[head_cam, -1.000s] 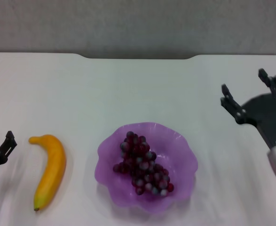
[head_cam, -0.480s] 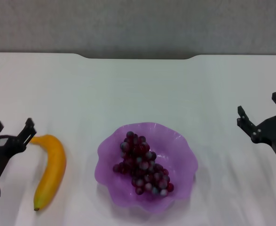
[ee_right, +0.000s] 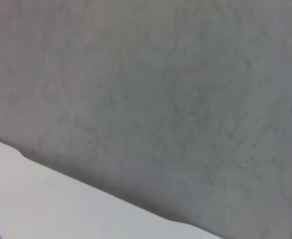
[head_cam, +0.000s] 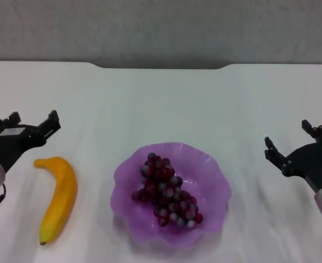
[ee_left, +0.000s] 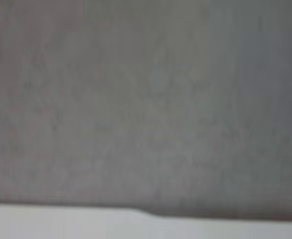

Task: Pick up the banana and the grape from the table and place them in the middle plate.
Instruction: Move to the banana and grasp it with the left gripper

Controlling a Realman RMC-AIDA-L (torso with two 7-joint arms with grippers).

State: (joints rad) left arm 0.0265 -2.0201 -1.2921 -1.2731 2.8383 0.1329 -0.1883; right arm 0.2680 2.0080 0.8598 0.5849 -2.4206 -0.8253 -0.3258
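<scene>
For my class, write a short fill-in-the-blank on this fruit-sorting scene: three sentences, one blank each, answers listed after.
1. The grape bunch lies inside the purple middle ____.
2. The banana lies on the white table, on the robot's ____ side of the middle plate.
3. The left hand is beside the banana's far end with its fingers ____; the right hand is out to the plate's right, also open and empty.

Missing words: plate; left; open
</scene>
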